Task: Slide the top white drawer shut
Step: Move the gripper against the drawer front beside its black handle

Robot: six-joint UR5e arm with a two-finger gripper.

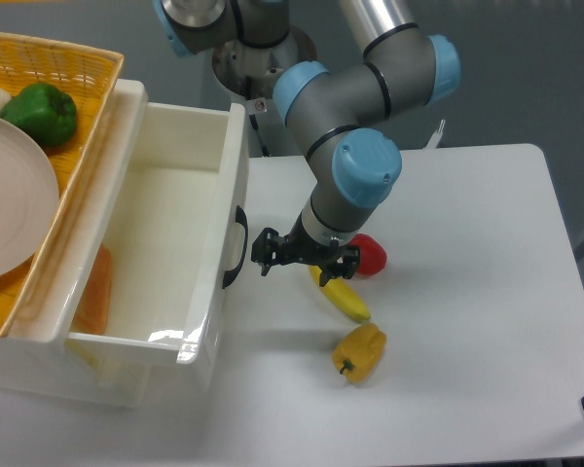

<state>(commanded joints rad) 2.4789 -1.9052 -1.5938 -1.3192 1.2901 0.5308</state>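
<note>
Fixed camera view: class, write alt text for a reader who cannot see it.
The top white drawer stands pulled open, and the robot's pincer hovers just beside its black handle. A banana, yellow pepper and red fruit lie on the white table.

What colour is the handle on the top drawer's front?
Black; the handle shows clearly in the fixed camera view.

White table [487, 292] carries three items near centre: red pepper [372, 255], banana [347, 302] just at its 7 o'clock, yellow pepper [360, 352] just at the banana's 5 o'clock, stem facing down-left. Yellow wicker basket [73, 58] sits at 10 o'clock of the scene, holding a green pepper [42, 114] and, at the pepper's 7 o'clock, a white plate [10, 199].
</note>
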